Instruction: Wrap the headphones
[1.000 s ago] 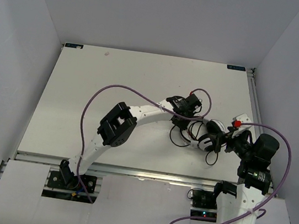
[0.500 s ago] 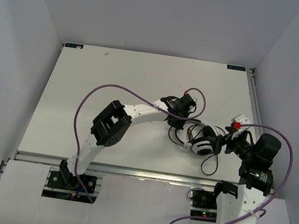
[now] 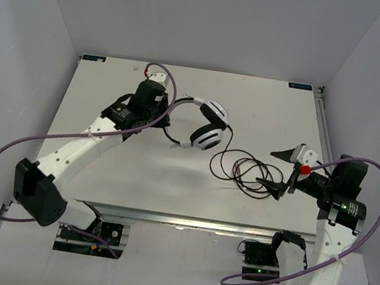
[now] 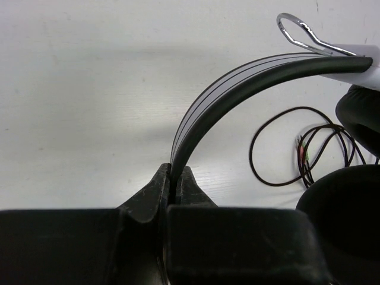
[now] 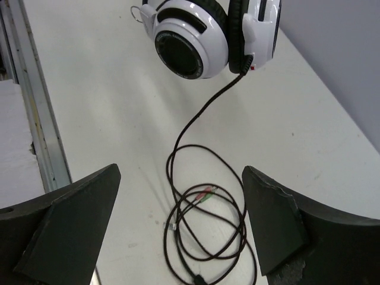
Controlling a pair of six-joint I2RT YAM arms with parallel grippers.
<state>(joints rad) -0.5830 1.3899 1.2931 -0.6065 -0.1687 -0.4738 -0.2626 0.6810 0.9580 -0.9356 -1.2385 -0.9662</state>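
The headphones (image 3: pixel 206 125) have a black headband, white cups and black ear pads. My left gripper (image 3: pixel 164 113) is shut on the headband (image 4: pixel 237 89) and holds them above the table at the back middle. The ear cups (image 5: pixel 190 41) hang side by side. The thin dark cord (image 3: pixel 243 170) runs down from one cup and lies in loose loops on the table. Its pink and green plugs (image 5: pixel 205 193) lie inside the loops. My right gripper (image 3: pixel 278 170) is open and empty just right of the loops, and the cord (image 5: pixel 202 225) lies between its fingers in the right wrist view.
A metal rail (image 3: pixel 200 222) runs along the table's near edge and shows in the right wrist view (image 5: pixel 29 119). White walls close in the table on three sides. Purple arm cables (image 3: pixel 4 152) loop beside both arms.
My left arm has swung from the middle right to the back left, carrying the headphones with it. My right gripper has stayed open. The cord now trails loose on the table.
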